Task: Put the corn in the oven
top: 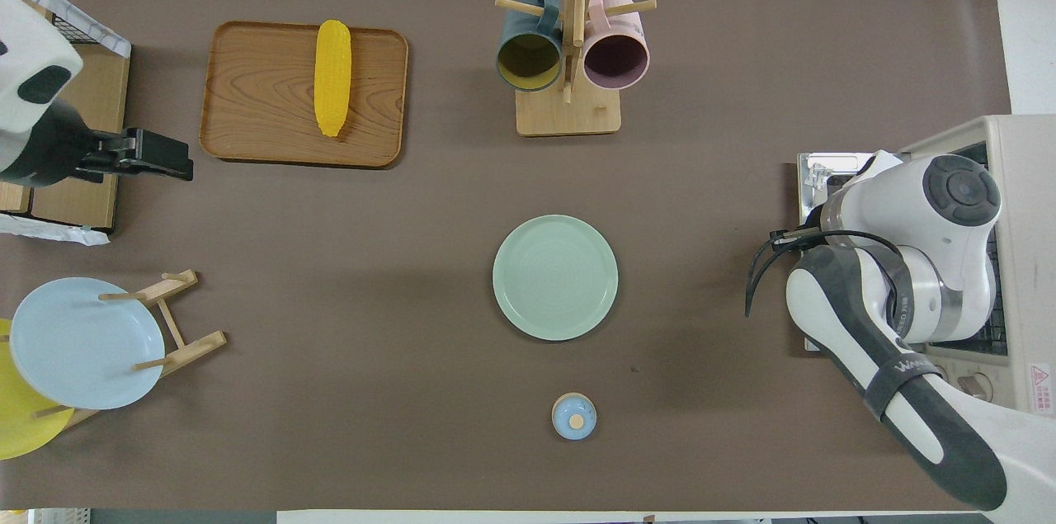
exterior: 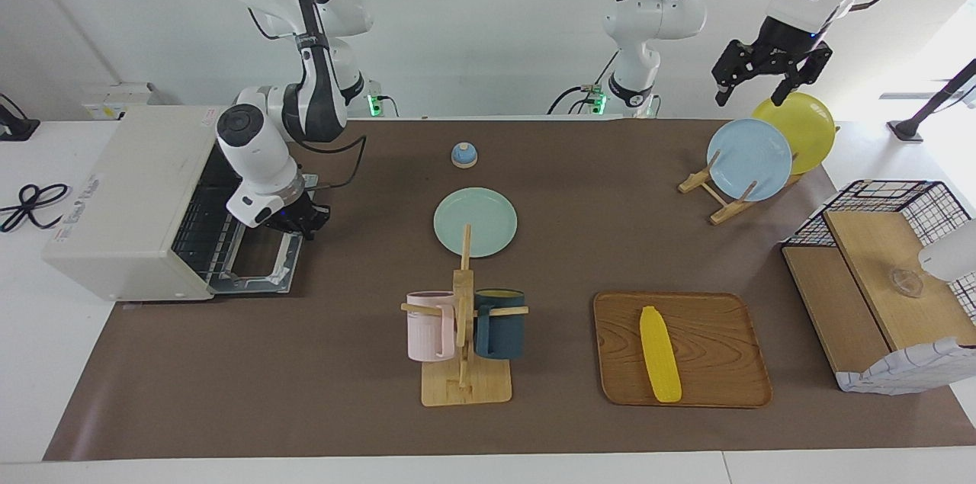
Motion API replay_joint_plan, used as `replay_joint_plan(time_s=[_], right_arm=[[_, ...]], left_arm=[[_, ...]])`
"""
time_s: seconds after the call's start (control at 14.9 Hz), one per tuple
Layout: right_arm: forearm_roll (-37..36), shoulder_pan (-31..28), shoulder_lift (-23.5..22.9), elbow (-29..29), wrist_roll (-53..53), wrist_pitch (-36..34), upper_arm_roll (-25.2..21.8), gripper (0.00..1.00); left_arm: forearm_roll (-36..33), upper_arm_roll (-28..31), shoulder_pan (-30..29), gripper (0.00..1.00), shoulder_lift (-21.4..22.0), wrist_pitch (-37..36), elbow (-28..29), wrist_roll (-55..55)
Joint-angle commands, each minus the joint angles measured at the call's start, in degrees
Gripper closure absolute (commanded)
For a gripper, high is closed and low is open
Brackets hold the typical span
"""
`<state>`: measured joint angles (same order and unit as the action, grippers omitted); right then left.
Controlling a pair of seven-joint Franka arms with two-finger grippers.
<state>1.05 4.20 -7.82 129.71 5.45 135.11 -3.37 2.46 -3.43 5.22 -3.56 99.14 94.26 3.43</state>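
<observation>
Facing view: corn (exterior: 660,354) on tray (exterior: 732,385), well apart from oven (exterior: 130,202) — door down. Right gripper (exterior: 305,222) over door, jaws unreadable; left gripper (exterior: 751,91) raised near tray, jaws wide.

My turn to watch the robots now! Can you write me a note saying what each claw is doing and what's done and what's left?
Right claw: low over the oven's open door; whether it grips anything is unclear.
Left claw: raised near the wooden tray, fingers open, empty, waiting.
Corn: lying on the wooden tray, toward the left arm's end, untouched.
Oven: at the right arm's end, door down, wire rack showing.
Done: the oven is open.
Left: pick up the corn and put it inside the oven.
</observation>
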Motion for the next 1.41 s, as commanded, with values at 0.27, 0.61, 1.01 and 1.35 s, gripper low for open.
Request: replay_joint_plan(time_s=[0.27, 0.61, 1.01, 1.35], right_arm=[[2.55, 1.87, -1.06, -2.88, -1.49, -1.06, -1.82, 1.0], [2.55, 2.92, 0.87, -6.57, -5.53, -8.01, -0.68, 1.0], [2.47, 2.83, 4.82, -16.05, -5.62, -24.96, -0.76, 1.0], [1.68, 1.78, 7.28, -26.69, -5.01, -39.64, -1.2, 0.0]], left_arm=[[0.88, 0.18, 4.79, 0.0, -19.28, 3.78, -12.78, -0.62], [0.89, 0.7, 6.54, 0.0, -32.36, 6.16, -25.06, -0.27], [0.8, 2.2, 6.47, 0.0, -38.71, 13.43, -29.04, -0.26], [0.36, 2.38, 6.64, 0.0, -42.4, 18.19, -29.04, -0.26]])
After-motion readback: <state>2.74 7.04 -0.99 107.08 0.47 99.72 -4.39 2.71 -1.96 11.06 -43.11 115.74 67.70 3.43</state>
